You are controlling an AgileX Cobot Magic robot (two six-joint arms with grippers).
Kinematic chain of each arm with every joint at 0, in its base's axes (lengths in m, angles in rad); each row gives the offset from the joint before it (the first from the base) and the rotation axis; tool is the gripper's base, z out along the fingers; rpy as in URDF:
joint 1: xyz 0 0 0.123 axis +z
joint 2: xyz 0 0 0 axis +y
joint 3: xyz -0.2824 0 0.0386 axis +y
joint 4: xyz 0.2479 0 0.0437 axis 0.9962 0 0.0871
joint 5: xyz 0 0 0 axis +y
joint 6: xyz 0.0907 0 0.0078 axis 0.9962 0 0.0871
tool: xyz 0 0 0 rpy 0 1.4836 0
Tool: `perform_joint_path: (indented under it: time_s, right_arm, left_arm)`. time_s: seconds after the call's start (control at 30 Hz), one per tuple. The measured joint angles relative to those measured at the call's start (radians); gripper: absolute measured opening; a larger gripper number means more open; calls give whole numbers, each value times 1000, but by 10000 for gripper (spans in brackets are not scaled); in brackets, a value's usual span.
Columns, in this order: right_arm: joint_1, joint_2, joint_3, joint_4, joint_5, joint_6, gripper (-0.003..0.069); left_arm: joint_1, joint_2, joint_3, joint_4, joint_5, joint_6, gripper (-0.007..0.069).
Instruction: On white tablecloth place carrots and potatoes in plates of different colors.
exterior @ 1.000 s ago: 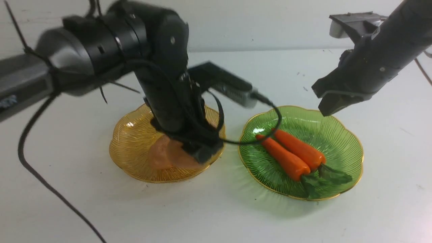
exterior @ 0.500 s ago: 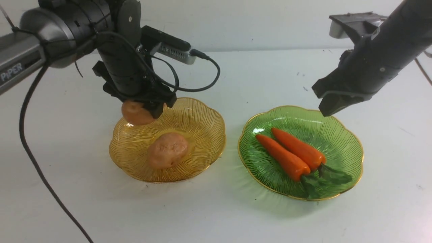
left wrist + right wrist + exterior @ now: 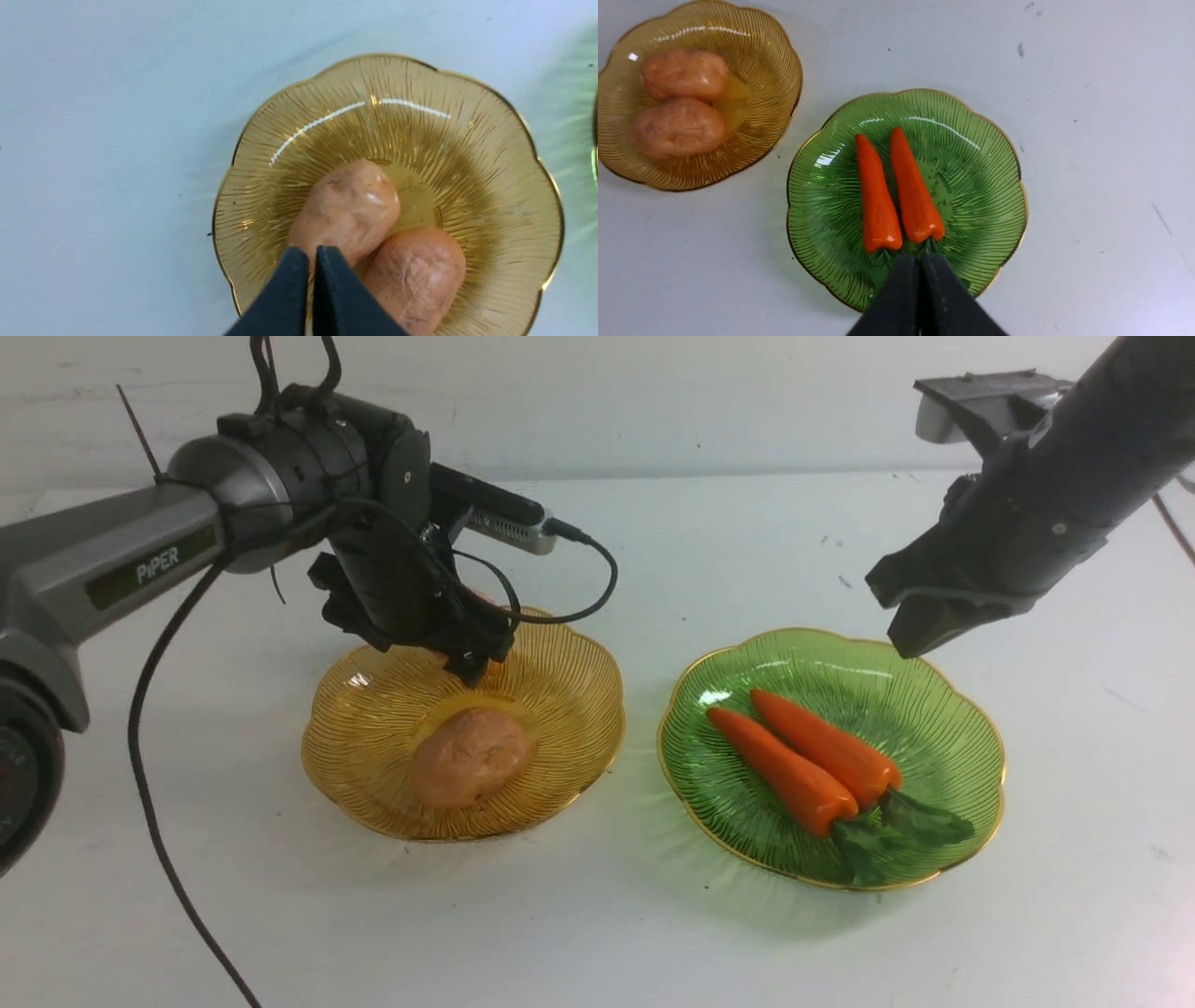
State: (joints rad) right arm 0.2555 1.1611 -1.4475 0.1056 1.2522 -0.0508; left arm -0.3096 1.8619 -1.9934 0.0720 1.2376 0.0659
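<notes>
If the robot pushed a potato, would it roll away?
The potato might rock or roll a little, since it's rounded but lumpy. The yellow plate's raised rim and the other potato beside it would probably stop it. Its shine suggests it could be slippery.

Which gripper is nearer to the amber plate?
Left. The left gripper is shut, right over the amber plate; the right gripper is off beyond the green plate's far side, to the right.
</notes>
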Motion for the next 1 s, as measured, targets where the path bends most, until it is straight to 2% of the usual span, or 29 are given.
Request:
perform_joint_path:
  time_s: [0.1, 0.17, 0.33, 0.43, 1.0]
  right_arm:
    - [0, -186, 159, -5, -6, 8, -15]
    - [0, -331, 306, -5, -92, 6, -15]
    - [0, -743, 826, -5, -790, -40, -15]
    - [0, -841, 941, -5, -991, -45, -15]
    - [0, -850, 954, -5, -1032, -48, -15]
  left_arm:
    - [0, -70, -1, -9, 12, 5, -3]
    - [0, -88, -1, -10, 12, 6, -3]
    - [0, -91, -1, -11, 14, 14, -3]
    - [0, -91, -1, -11, 15, 16, -3]
    - [0, -91, -1, 4, 15, 46, -3]
